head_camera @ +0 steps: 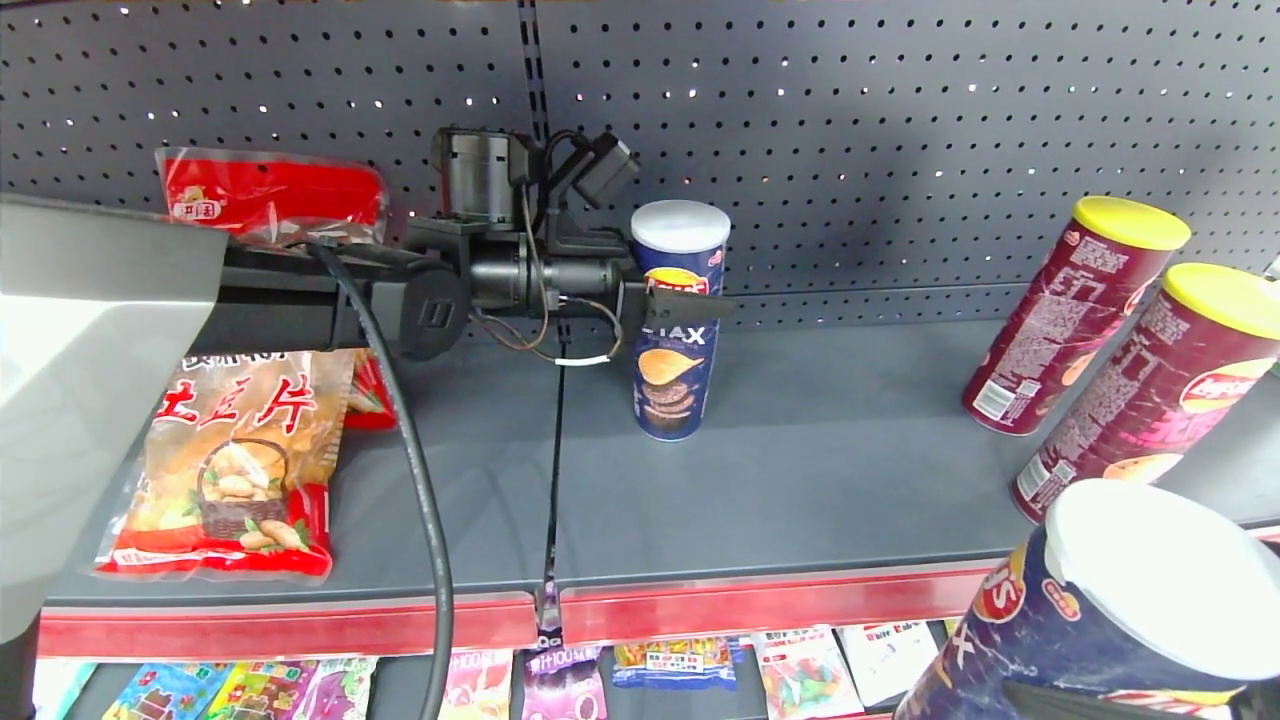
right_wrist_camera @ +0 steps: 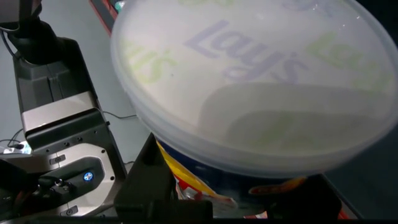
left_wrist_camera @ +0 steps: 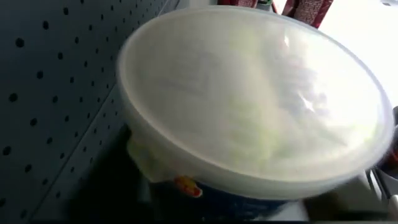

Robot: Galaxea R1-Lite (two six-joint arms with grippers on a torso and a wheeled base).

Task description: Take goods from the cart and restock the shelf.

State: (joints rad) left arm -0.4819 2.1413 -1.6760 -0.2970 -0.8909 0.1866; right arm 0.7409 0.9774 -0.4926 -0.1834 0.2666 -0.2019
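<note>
Blue chip can (head_camera: 672,385) is upright on the grey shelf (head_camera: 820,480), close to the pegboard back panel (head_camera: 900,120) — that one looks as good as placed. The left gripper (head_camera: 688,296) is closing round its upper half, one dark finger (head_camera: 700,298) lying across the label.

Second blue chip can (head_camera: 1130,600) hangs low and off the shelf's front edge, on the right. It's gripped in the right gripper (right_wrist_camera: 236,196), whose black fingers are closed on the body just under the white lid. That can is not yet shelved.

Further right, two maroon chip cans (head_camera: 1075,315) with yellow lids stand upright on the shelf. On the left lie a potato chip bag (head_camera: 235,460) and a red snack bag (head_camera: 270,195).

My read — one can down, one in hand, and how much remains in the cart I can't tell.
</note>
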